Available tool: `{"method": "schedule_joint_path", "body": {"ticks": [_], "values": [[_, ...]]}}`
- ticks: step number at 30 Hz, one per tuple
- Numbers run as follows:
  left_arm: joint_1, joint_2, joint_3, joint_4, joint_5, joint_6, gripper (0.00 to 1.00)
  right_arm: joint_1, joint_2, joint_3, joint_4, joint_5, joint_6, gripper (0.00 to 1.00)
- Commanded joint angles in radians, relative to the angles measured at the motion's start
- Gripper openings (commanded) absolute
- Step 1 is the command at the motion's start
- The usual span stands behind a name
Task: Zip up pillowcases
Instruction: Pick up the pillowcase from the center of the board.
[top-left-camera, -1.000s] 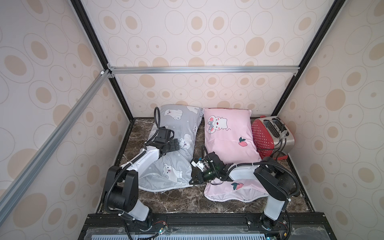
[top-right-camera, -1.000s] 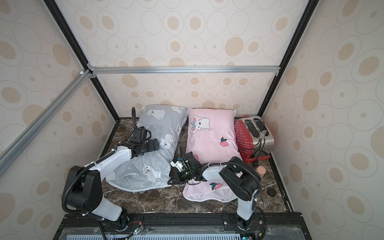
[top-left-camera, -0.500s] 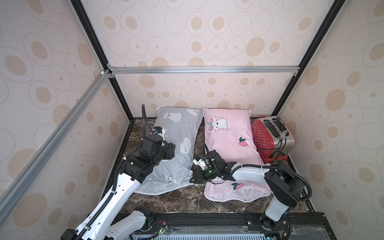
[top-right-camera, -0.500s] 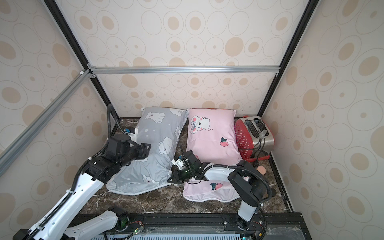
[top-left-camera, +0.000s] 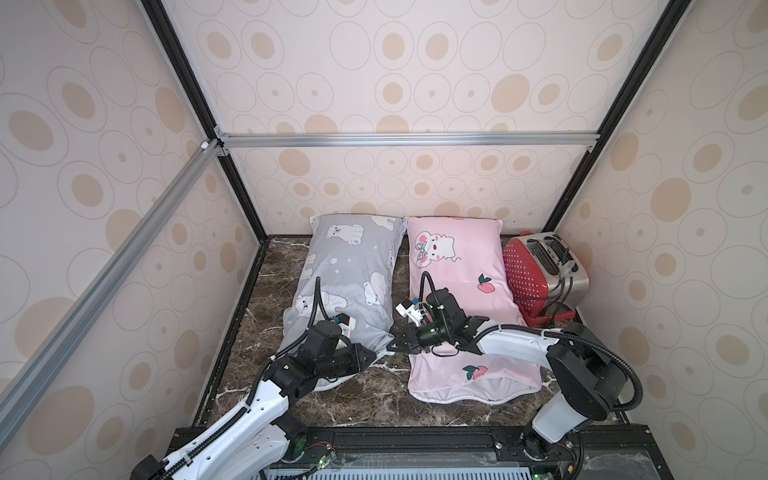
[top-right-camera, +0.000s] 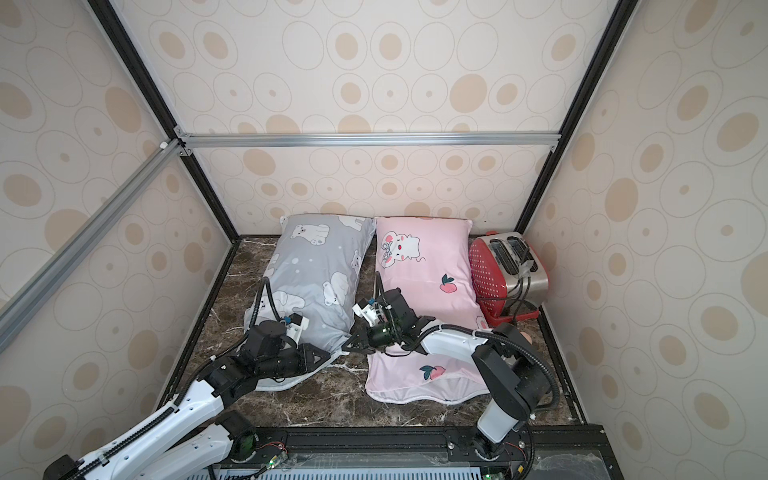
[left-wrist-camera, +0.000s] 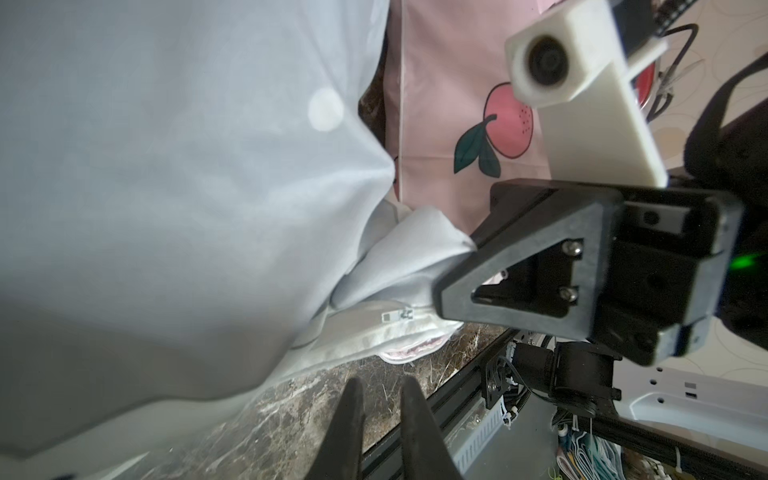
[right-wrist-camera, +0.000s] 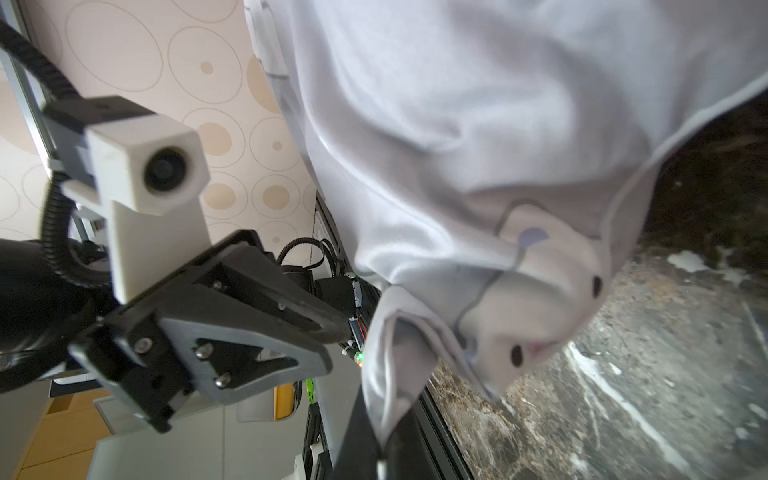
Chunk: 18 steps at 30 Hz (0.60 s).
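The grey polar-bear pillowcase (top-left-camera: 349, 278) (top-right-camera: 316, 266) lies at the left, the pink peach pillowcase (top-left-camera: 457, 286) (top-right-camera: 424, 286) beside it. My right gripper (top-left-camera: 392, 345) (top-right-camera: 347, 345) (right-wrist-camera: 380, 453) is shut on the grey pillowcase's near right corner, with the fabric pinched between its fingers. The left gripper (top-left-camera: 372, 355) (top-right-camera: 328, 358) (left-wrist-camera: 380, 390) hovers low over the marble just in front of that corner. Its fingers stand a narrow gap apart with nothing between them. In the left wrist view a white zipper pull (left-wrist-camera: 392, 316) lies on the grey seam, ahead of the fingertips.
A red polka-dot toaster (top-left-camera: 544, 278) with its cable stands at the back right, against the pink pillowcase. The pink pillowcase's near end (top-left-camera: 478, 390) gapes, showing white inside. A black frame rail (top-left-camera: 415, 436) runs along the marble table's (top-left-camera: 365, 399) front edge. Walls close in on three sides.
My left arm came off the top of the grey pillowcase and swung down to its near right corner, its jaws closing from wide to almost together. The right gripper kept its grip.
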Motion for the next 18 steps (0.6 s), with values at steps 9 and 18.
{"method": "schedule_joint_path", "body": {"ticks": [9,18], "values": [[-0.015,0.051,-0.046,0.252,0.048,-0.15,0.21,-0.02,-0.02,-0.043,0.088,-0.07,0.038,0.0],[-0.015,0.089,-0.024,0.263,0.041,-0.145,0.3,-0.037,-0.015,-0.085,0.213,-0.097,0.104,0.0]]}}
